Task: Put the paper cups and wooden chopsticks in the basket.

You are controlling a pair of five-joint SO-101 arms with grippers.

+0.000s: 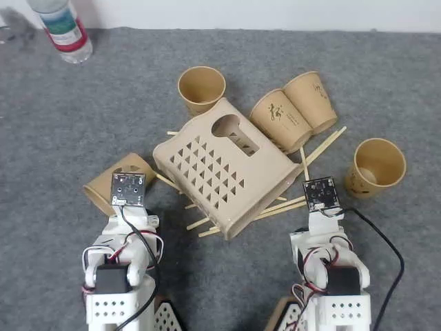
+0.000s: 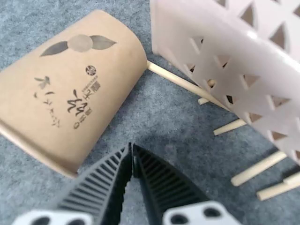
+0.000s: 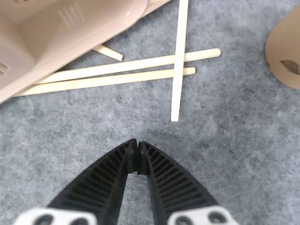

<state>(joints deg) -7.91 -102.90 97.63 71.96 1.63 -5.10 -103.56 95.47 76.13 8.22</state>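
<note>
The left gripper [image 2: 132, 153] hangs with jaws pressed together, empty, just beside a paper cup [image 2: 70, 93] lying on its side. The right gripper [image 3: 138, 151], likewise closed and empty, hovers near crossed wooden chopsticks [image 3: 117, 75]. The perforated basket [image 1: 220, 172] lies overturned across several chopsticks, so it probably needs righting first. The remaining cups [image 1: 282, 118] sit around it, outside.

Tool [image 3: 137, 146] tips together over grey carpet [image 3: 234, 140]; crossed chopsticks [image 3: 140, 64] beside basket [image 3: 61, 33]
</note>
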